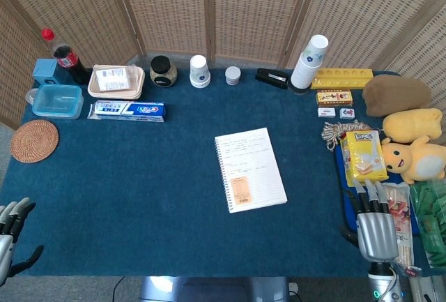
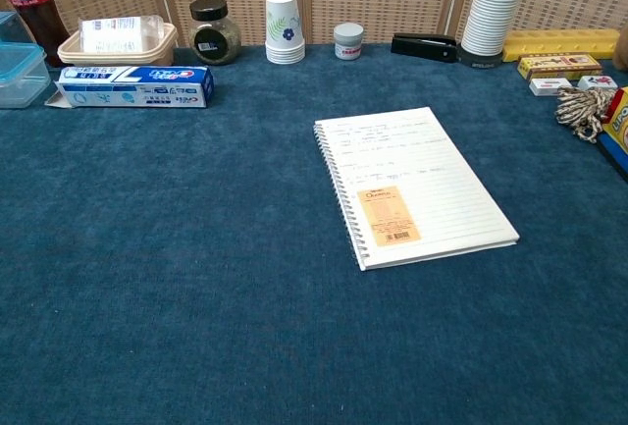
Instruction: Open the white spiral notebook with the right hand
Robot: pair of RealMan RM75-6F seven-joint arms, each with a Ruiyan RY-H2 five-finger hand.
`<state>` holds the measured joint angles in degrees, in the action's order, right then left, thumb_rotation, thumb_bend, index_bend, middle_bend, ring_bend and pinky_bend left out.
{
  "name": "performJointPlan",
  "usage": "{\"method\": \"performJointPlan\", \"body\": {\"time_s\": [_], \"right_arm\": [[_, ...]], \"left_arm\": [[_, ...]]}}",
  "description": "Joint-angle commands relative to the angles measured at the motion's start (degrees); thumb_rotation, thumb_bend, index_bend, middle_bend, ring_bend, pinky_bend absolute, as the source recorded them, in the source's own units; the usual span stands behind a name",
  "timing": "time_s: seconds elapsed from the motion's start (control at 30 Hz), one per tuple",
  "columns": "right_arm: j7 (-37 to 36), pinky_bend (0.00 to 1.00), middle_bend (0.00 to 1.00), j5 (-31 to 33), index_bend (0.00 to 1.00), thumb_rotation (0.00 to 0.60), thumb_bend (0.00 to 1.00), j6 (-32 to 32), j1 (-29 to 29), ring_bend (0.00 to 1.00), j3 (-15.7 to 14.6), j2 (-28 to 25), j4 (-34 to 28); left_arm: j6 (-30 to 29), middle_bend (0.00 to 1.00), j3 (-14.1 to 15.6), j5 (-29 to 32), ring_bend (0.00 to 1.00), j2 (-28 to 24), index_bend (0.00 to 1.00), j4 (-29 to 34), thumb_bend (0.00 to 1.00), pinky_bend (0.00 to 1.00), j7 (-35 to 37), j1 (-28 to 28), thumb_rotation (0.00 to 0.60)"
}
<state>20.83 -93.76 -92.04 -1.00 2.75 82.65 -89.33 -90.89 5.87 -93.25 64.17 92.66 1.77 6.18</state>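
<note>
The white notebook [image 1: 250,169] lies flat and shut a little right of centre in the head view, its wire spiral down the left edge and an orange sticker [image 1: 241,190] low on the cover. With the binding on that side, the free edge faces the right of the frame, which suits a lift from the right hand [image 1: 376,231]. That hand sits at the lower right corner of the head view, well apart from the notebook, fingers straight and spread, holding nothing; by my reading the reach has just begun. The left hand [image 1: 10,229] hangs at the lower left edge, off the table, fingers loosely apart and empty, out of the way since the task does not call on it. Neither hand shows in the chest view. The blue table [image 1: 139,197] is bare around the notebook; a toothpaste box [image 1: 127,110] and a stack of paper cups [image 1: 309,63] stand toward the top, clear of the path
</note>
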Motion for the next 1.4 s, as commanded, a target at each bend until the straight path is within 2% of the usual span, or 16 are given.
{"method": "performJointPlan", "body": {"time_s": [0.03,0.27,0.63,0.77,1.07,1.4], "right_arm": [[0.4,0.06,0.16,-0.6,0.23,0.6,0.15,1.4,-1.5,0.04,0.6,0.5,-0.3],[3.2,0.06,0.16,0.2,0.23,0.6,0.15,9.9,-8.5,0.04,3.9,4.0,-1.0],[6.7,0.06,0.16,4.7,0.22,0.6,0.15,18.3,-15.3,0.03,6.3,12.3,5.2],[7.8,0.06,0.16,5.3,0.22,0.6,0.15,18.5,-16.2,0.03,5.9,14.8,7.7],[8.8,0.06,0.16,6.6,0.22,0.6,0.15,18.6,-16.1,0.02,3.9,16.3,9.8],[8.9,0.06,0.16,7.9,0.21,0.6,0.15,19.0,-17.2,0.02,3.8,18.6,13.4]], "left_arm": [[0.1,0.08,-0.2,-0.2,0.02,-0.1,0.15,0.4,0.27,0.0,-0.4,-0.3,0.6],[0.2,0.08,-0.9,-0.9,0.02,-1.3,0.16,2.2,0.27,0.0,-2.0,-1.2,0.6],[2.0,0.08,-1.8,0.2,0.02,-2.2,0.15,3.2,0.27,0.0,-2.4,-2.8,0.6],[2.6,0.08,-2.0,0.8,0.02,-2.2,0.15,2.7,0.27,0.0,-1.8,-3.1,0.6],[3.6,0.08,-2.0,1.3,0.02,-1.5,0.15,1.6,0.27,0.0,-0.8,-3.6,0.6],[3.6,0.08,-1.8,1.6,0.02,-1.1,0.15,0.4,0.27,0.0,0.4,-3.5,0.6]]}}
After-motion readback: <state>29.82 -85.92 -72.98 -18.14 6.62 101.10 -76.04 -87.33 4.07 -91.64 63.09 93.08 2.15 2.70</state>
